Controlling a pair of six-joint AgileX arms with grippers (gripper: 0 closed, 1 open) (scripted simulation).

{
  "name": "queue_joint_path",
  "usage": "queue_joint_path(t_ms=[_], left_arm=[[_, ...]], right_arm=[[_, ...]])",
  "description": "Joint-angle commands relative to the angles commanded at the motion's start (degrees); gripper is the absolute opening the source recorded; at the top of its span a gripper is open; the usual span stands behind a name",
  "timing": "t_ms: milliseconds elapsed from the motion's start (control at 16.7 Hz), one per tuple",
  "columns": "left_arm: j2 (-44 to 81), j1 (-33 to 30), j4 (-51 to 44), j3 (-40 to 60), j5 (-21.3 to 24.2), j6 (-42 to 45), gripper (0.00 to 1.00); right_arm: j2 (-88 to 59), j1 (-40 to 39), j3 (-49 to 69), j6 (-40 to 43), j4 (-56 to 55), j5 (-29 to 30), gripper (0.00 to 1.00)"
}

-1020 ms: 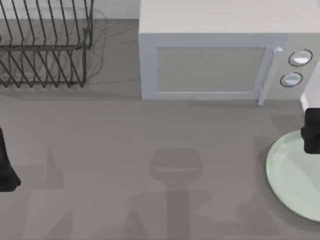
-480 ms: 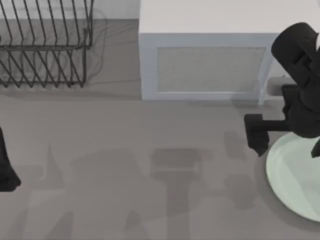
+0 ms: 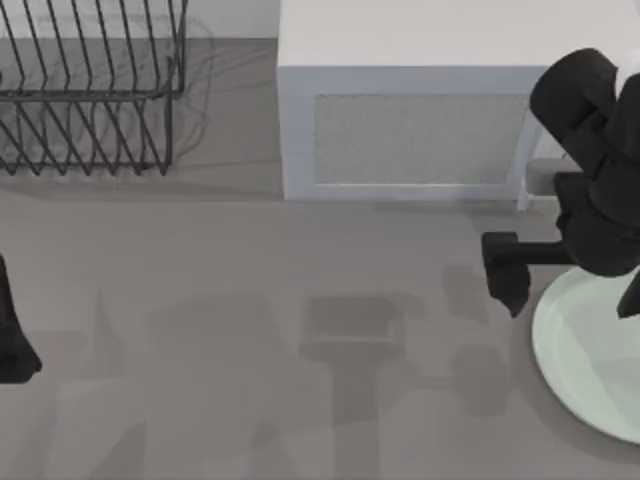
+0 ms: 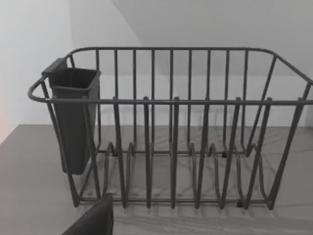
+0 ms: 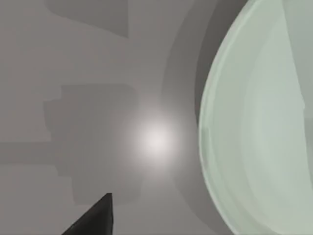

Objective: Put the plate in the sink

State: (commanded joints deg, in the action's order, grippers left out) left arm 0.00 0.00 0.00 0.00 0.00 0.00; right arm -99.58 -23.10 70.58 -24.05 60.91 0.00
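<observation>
A: Where do we stand? The plate lies flat on the table at the lower right of the top view, cut off by the frame's edge; our right gripper hangs just left of its rim, in front of the microwave.

B: And its fingers? We cannot tell whether they are apart or together; in the right wrist view one dark fingertip pokes in at the lower left, beside the plate.

A: How will it handle? We judge it stiff, smooth and likely slippery, perhaps breakable; the shallow raised rim nearest us looks the only place to pinch, since the face offers nothing.

B: Our left gripper sits parked at the left edge, fingers unreadable too, facing the dish rack.
</observation>
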Motion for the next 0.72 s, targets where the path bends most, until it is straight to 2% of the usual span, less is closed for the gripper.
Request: queue_joint_path(t_ms=[180,540,720], left_arm=[[0.0,0.0,0.0,0.0,0.0,0.0,1.00],[0.0,0.0,0.0,0.0,0.0,0.0,1.00],[0.0,0.0,0.0,0.0,0.0,0.0,1.00]], right_arm=[[-1.9,-0.1,-2.5,0.0,-4.0,0.0,1.00],[-8.8,-0.4,-11.0,-0.3,-20.4,0.0,1.00],[-10.2,-0.4,-12.5,-0.4,-22.7,0.1,1.00]])
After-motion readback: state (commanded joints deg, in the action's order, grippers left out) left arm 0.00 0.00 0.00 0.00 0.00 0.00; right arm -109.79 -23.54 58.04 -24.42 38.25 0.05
